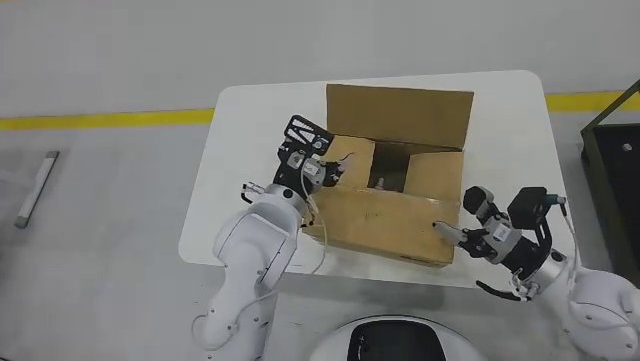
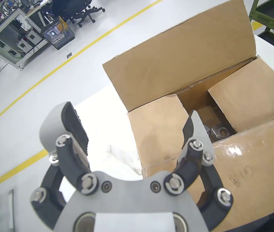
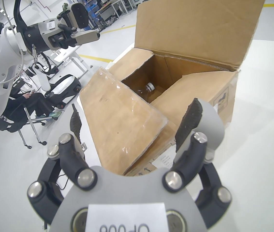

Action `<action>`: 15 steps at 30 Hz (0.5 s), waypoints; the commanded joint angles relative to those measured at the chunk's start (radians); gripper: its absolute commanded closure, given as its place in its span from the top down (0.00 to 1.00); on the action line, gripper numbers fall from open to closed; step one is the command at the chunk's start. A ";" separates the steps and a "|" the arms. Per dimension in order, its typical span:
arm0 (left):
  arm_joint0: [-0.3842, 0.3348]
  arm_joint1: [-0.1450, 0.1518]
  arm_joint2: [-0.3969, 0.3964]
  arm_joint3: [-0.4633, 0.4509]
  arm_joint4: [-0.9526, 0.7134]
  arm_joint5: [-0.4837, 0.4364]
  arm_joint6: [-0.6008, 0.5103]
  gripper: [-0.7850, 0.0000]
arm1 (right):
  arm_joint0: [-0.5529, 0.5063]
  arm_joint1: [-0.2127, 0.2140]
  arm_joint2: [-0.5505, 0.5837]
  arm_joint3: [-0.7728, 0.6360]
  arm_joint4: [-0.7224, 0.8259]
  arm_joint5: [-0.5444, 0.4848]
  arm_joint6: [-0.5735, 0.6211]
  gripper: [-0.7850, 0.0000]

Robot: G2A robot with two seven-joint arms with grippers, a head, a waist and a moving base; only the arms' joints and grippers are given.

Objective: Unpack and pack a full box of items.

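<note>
A brown cardboard box [image 1: 385, 221] stands on the white table [image 1: 255, 131], its tall back flap upright, its front flap folded outward and its side flaps leaning over the opening. My left gripper [image 2: 134, 126] is open at the box's left end, its fingers either side of the short side flap [image 2: 158, 126]. Clear plastic bottles lie inside the box. At the front right corner my right gripper [image 3: 134, 119] is open, straddling the taped front flap [image 3: 120, 119]. A small capped bottle [image 3: 149, 88] lies on the box floor. The left gripper [image 3: 83, 28] shows beyond the box.
A green metal rack [image 1: 615, 181] stands just off the table's right edge. Bare table surface lies left of and behind the box. Yellow floor lines [image 1: 100, 119] run past the table.
</note>
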 commanded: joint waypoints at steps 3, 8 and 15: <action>0.001 0.003 0.001 -0.004 0.005 0.008 0.001 1.00 | 0.023 0.004 -0.017 0.015 0.014 -0.003 0.015 1.00; -0.001 0.007 0.012 -0.005 0.043 0.004 0.012 1.00 | 0.036 0.009 -0.028 0.024 0.018 -0.004 0.046 0.44; -0.006 0.009 0.025 -0.007 0.048 0.011 0.013 1.00 | 0.031 0.018 -0.026 0.017 0.039 -0.008 0.068 0.00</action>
